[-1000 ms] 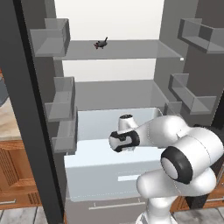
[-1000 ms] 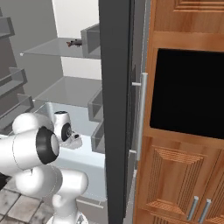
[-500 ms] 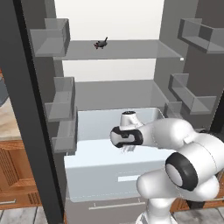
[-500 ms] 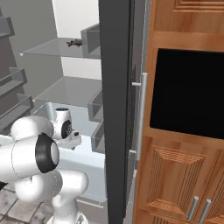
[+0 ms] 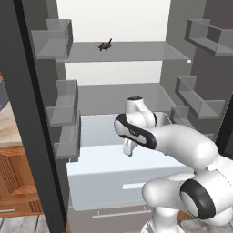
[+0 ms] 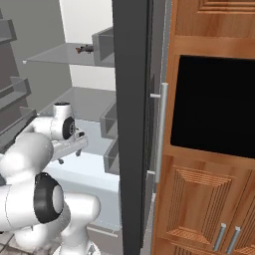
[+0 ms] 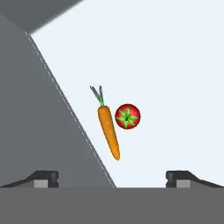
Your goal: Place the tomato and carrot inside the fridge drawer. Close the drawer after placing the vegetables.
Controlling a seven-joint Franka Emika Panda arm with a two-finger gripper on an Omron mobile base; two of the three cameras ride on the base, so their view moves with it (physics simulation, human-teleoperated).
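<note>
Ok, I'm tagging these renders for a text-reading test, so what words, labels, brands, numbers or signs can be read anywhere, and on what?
None: no readable text in any view.
The fridge drawer, the tomato and the carrot carry no print.
The small dark object on the upper fridge shelf is too small to tell whether it bears marks.
The wooden cabinets and the black panel are plain.

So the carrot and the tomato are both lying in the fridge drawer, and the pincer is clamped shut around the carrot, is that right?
Not quite. The carrot and the tomato do both lie in the fridge drawer, but the pincer is open and holds nothing; the hand view shows its tips spread wide, well apart from the carrot.
</note>
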